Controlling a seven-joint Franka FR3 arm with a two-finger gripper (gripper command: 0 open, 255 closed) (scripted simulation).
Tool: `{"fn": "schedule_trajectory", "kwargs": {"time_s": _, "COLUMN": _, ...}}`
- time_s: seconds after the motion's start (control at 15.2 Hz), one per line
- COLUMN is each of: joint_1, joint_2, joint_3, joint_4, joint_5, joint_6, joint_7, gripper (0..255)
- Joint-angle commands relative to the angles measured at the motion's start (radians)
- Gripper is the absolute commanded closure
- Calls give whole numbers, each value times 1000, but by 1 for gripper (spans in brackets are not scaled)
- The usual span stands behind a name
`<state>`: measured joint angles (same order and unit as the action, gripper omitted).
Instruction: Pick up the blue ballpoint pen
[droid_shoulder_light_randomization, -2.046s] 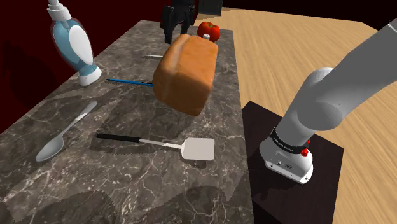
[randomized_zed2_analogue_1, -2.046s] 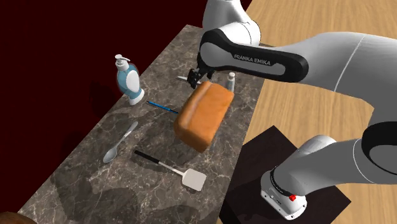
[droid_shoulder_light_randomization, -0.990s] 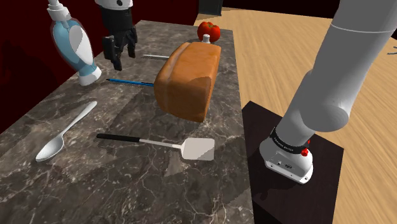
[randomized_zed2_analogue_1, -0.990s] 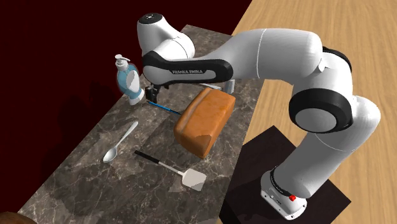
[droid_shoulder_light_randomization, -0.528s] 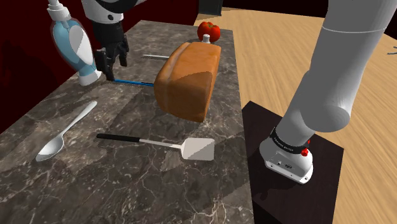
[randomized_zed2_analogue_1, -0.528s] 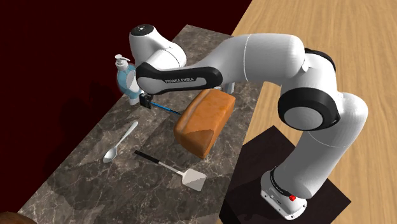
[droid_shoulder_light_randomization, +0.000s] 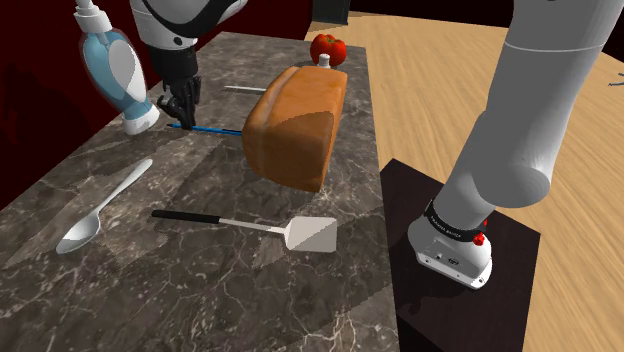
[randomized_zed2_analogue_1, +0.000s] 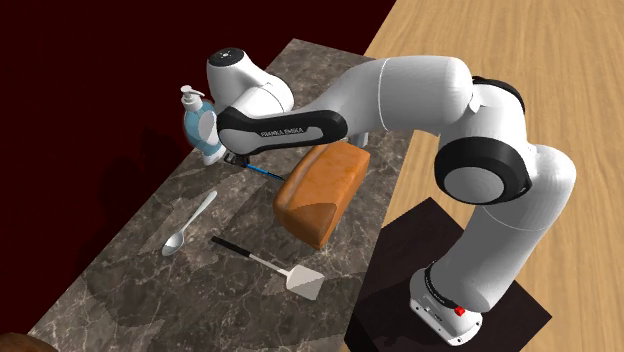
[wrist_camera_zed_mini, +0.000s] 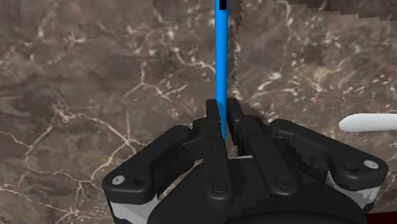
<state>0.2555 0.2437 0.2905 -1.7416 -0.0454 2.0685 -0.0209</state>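
The blue ballpoint pen (wrist_camera_zed_mini: 221, 63) is a thin blue stick lying on the dark marble counter (droid_shoulder_light_randomization: 200, 290). In the wrist view my black gripper (wrist_camera_zed_mini: 222, 121) is shut on one end of it, and the rest of the pen runs straight out from between the fingers. From the shoulder view the gripper (droid_shoulder_light_randomization: 180, 108) is low on the counter beside the soap dispenser, and the pen (droid_shoulder_light_randomization: 218, 130) stretches from it toward the bread loaf. The second exterior view has the pen (randomized_zed2_analogue_1: 262, 171) showing between the hand and the loaf.
A blue and white soap dispenser (droid_shoulder_light_randomization: 115, 70) stands right beside the gripper. A large bread loaf (droid_shoulder_light_randomization: 295, 120) lies by the pen's far end. A spoon (droid_shoulder_light_randomization: 100, 210) and a spatula (droid_shoulder_light_randomization: 260, 228) lie nearer the front. A tomato (droid_shoulder_light_randomization: 327, 46) and a small bottle sit at the back.
The gripper came down beside the soap dispenser onto the pen's end and its fingers closed from wide open onto the pen. The pen has not visibly moved.
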Motion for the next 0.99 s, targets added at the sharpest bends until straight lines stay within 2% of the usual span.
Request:
{"fn": "schedule_trajectory", "kwargs": {"time_s": 0.0, "joint_1": 0, "joint_2": 0, "joint_3": 0, "joint_4": 0, "joint_5": 0, "joint_6": 0, "joint_7": 0, "gripper": 255}}
{"fn": "schedule_trajectory", "kwargs": {"time_s": 0.33, "joint_1": 0, "joint_2": 2, "joint_3": 0, "joint_4": 3, "joint_5": -1, "joint_6": -1, "joint_7": 0, "gripper": 255}}
{"fn": "schedule_trajectory", "kwargs": {"time_s": 0.92, "joint_1": 0, "joint_2": -20, "joint_3": 3, "joint_4": 96, "joint_5": 7, "joint_6": -115, "joint_7": -3, "gripper": 255}}
